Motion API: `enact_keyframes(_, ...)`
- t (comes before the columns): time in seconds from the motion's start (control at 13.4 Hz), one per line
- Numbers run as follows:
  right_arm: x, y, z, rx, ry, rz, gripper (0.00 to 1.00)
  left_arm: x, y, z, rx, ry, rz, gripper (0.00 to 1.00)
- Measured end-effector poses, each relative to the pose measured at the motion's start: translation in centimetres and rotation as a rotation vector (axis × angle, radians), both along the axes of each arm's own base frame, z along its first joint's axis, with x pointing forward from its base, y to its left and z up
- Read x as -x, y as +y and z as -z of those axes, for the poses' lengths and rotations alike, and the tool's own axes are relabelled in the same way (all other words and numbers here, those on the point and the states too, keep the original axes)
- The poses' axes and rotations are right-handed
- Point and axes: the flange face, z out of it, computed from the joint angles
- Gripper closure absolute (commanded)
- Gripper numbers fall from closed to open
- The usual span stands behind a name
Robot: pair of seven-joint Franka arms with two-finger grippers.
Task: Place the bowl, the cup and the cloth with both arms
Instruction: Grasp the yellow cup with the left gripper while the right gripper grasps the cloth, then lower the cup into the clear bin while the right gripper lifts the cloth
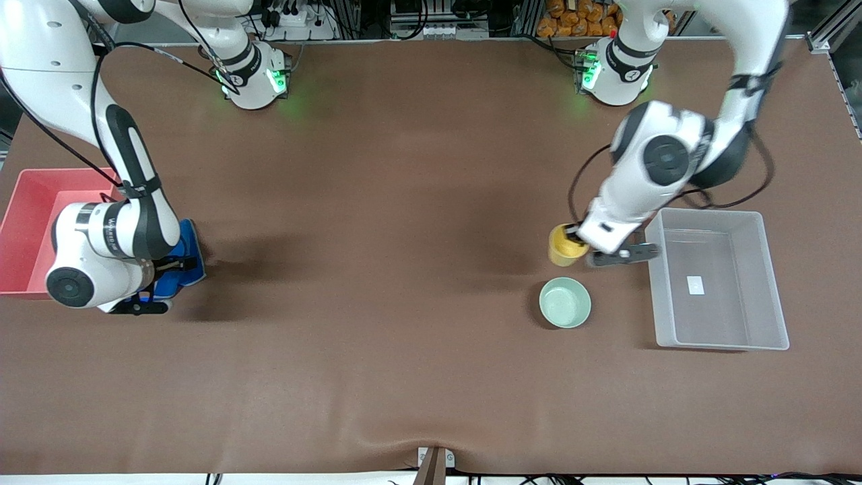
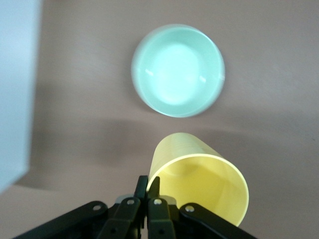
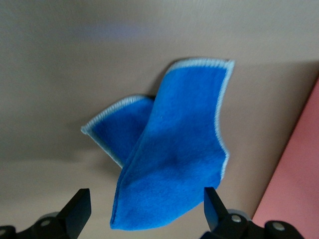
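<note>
A wide brown table (image 1: 404, 337) with a matte, slightly rippled covering fills the scene. At the left arm's end sits a clear plastic bin (image 1: 774, 283), rectangular with smooth translucent walls; at the right arm's end sits a pink plastic bin (image 1: 27, 202), also rectangular.

The left arm (image 1: 667, 168) — white, jointed, with black bands — reaches down between the clear bin and the cup. The right arm (image 1: 114, 222) bends low just beside the pink bin.

The cloth (image 3: 174, 154), soft royal-blue fabric with a thin pale stitched edge, lies folded over on itself just beside the pink bin. The right gripper (image 3: 144, 211) is directly above it, its two black fingers spread wide on either side of the fabric and not pinching it.

The bowl (image 2: 178, 70), pale mint green, round, shallow and glossy, sits on the table just past the cup from the left gripper, apart from both, and nearer the front camera than the cup.

The cup (image 2: 199, 181) is a plain yellow tumbler, smooth, slightly tapered, with no handle. The left gripper (image 2: 147, 186) has its fingers closed together on the cup's rim — one pressed against the other with the thin wall between them. The cup appears tilted in the wrist view; whether its base touches the table cannot be told.
</note>
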Motion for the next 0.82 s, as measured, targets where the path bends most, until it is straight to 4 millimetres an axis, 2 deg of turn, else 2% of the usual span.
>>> enact_keyframes(0.15,0.6,0.0,0.8,0.000,0.018,0.004,0.00,-0.9,5.3,-1.5,-0.010,-0.005,0.023,1.00)
enact_keyframes(0.3,0.8,0.0,1.1,0.001,0.025,0.008,0.00,-1.8,11.5,-1.7,-0.012,0.001,0.076,1.00)
enact_keyframes(0.37,0.9,0.1,1.2,0.000,0.028,0.009,0.16,-2.0,14.7,-1.5,-0.012,0.005,0.099,1.00)
enact_keyframes(0.45,1.0,0.1,1.4,-0.001,0.031,0.010,0.43,-2.0,18.1,-1.2,-0.010,0.011,0.117,1.00)
enact_keyframes(0.52,1.1,0.1,1.6,-0.002,0.033,0.011,0.60,-1.8,20.9,-0.7,-0.007,0.020,0.127,1.00)
enact_keyframes(0.6,1.1,0.2,1.8,-0.003,0.034,0.010,0.73,-1.5,23.2,-0.2,-0.002,0.030,0.133,1.00)
enact_keyframes(0.67,1.1,0.1,1.9,-0.003,0.035,0.010,0.92,-1.3,24.7,0.4,0.004,0.039,0.143,1.00)
enact_keyframes(0.75,1.2,0.1,2.0,-0.003,0.035,0.011,1.00,-1.2,25.8,1.0,0.010,0.050,0.156,1.00)
enact_keyframes(0.82,1.2,0.1,2.0,-0.005,0.035,0.013,1.00,-1.0,26.8,1.8,0.018,0.061,0.167,1.00)
